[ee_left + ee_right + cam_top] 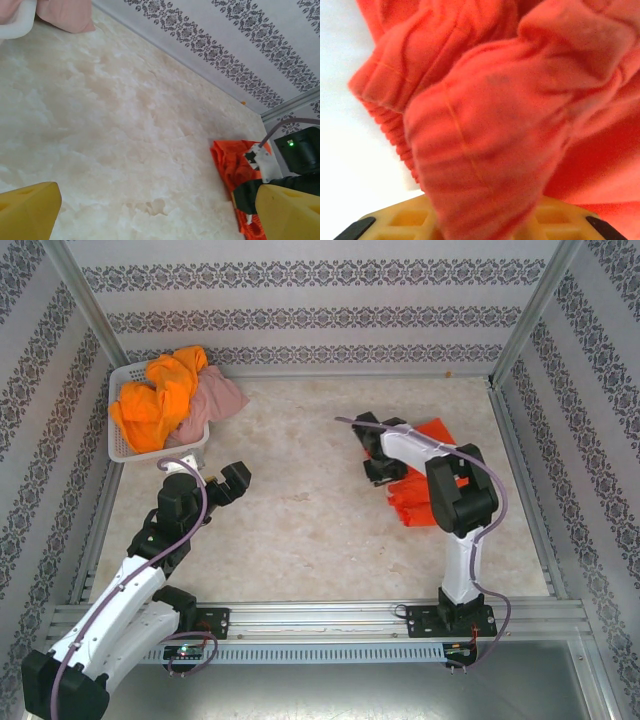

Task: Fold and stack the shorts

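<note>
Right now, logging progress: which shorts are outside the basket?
The red-orange shorts beside the right arm; yellow-orange shorts and pink shorts sit in the basket.

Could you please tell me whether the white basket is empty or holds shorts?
Not empty: the white basket holds heaped orange shorts, and pink shorts spill over its rim.

Pale table (300, 520) with a cloudy, stone-like top, flat and smooth. In the far left corner, a white basket (118, 448) standing right on the table top. Hanging over the basket's right side and down onto the table, pink shorts (218, 398). On the right side, well apart from the basket, red-orange shorts (412, 505) in a bunched-up heap. Along the near edge, a metal rail (320, 618) running from side to side.
</note>
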